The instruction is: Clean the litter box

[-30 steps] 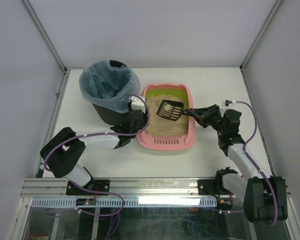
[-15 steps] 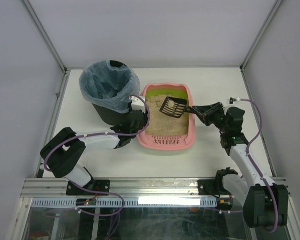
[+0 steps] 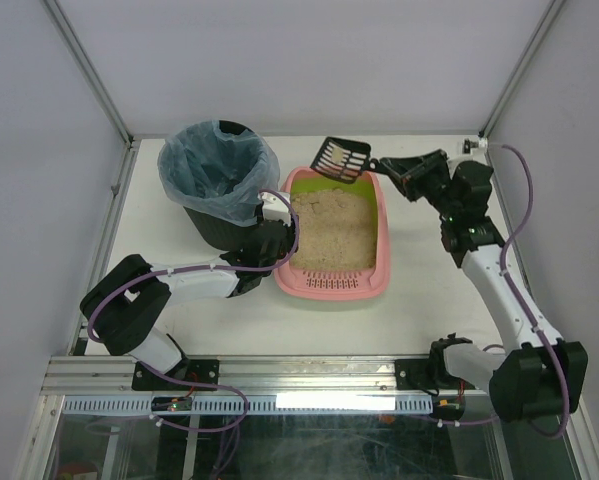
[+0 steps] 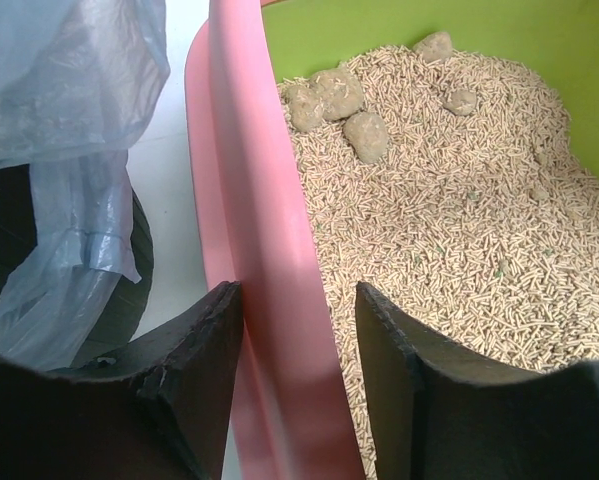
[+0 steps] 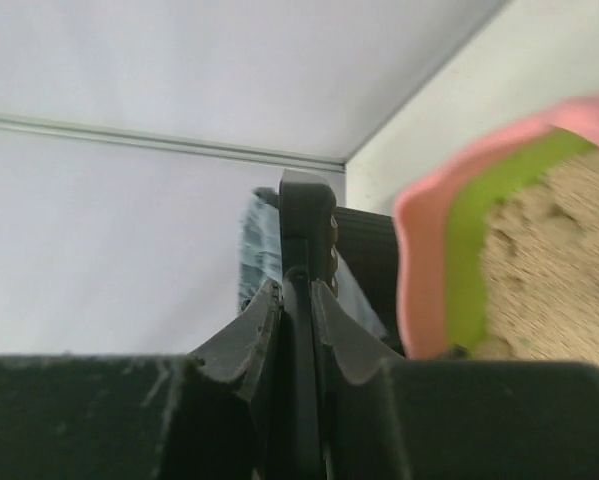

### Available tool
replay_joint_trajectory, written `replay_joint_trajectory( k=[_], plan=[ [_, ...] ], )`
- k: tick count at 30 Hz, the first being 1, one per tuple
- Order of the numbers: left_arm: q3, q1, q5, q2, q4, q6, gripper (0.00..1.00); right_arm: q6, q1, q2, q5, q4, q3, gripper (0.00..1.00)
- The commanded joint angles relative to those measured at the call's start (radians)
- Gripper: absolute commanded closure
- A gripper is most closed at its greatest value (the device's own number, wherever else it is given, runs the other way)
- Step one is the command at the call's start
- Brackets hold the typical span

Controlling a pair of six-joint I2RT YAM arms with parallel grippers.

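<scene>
The right gripper (image 3: pixel 387 168) clamps the scoop (image 3: pixel 341 158), seemingly carrying clumps, above the litter box's (image 3: pixel 379 262) far rim, while the left gripper (image 4: pixel 297 330) straddles its left wall.

litter box (image 4: pixel 269 260) – smooth pink plastic (grainy pellet litter (image 4: pixel 459 240)); bin bag (image 4: pixel 69 80) – thin, glossy.

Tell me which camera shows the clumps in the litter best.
The left wrist view: the clumps lie close and sharp at the litter box's far end. The top view shows them faintly; the right wrist view blurs the litter.
</scene>
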Motion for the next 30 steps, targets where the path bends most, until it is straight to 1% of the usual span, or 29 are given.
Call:
replay_joint_trajectory(
  k=[1,5,9,12,15,19,22,26,28,30],
  plan=[
    [0.032,-0.036,0.105,0.004,0.047,-0.035,0.51,-0.052,0.087,0.118,0.081,0.011,0.227,1.00],
    [0.032,-0.036,0.101,0.004,0.046,-0.035,0.49,-0.104,0.187,0.258,0.153,-0.007,0.428,1.00],
    [0.027,-0.036,0.090,-0.009,0.046,-0.033,0.49,-0.227,0.290,0.426,0.187,-0.114,0.688,1.00],
    [0.021,-0.036,0.083,-0.015,0.049,-0.033,0.48,-0.302,0.361,0.508,0.228,-0.114,0.813,1.00],
    [0.024,-0.036,0.085,-0.009,0.048,-0.032,0.48,-0.449,0.430,0.585,0.254,-0.135,0.934,1.00],
    [0.025,-0.036,0.087,-0.012,0.049,-0.032,0.48,-0.713,0.523,0.688,0.257,-0.193,1.100,1.00],
    [0.023,-0.037,0.086,-0.011,0.049,-0.031,0.48,-0.958,0.594,0.719,0.275,-0.194,1.158,1.00],
    [0.025,-0.036,0.084,-0.008,0.047,-0.031,0.48,-1.249,0.694,0.734,0.332,-0.150,1.158,1.00],
    [0.026,-0.036,0.081,-0.008,0.046,-0.030,0.48,-1.354,0.726,0.737,0.361,-0.114,1.140,1.00],
    [0.025,-0.036,0.078,-0.008,0.047,-0.030,0.48,-1.423,0.745,0.738,0.365,-0.082,1.124,1.00]
  ],
)
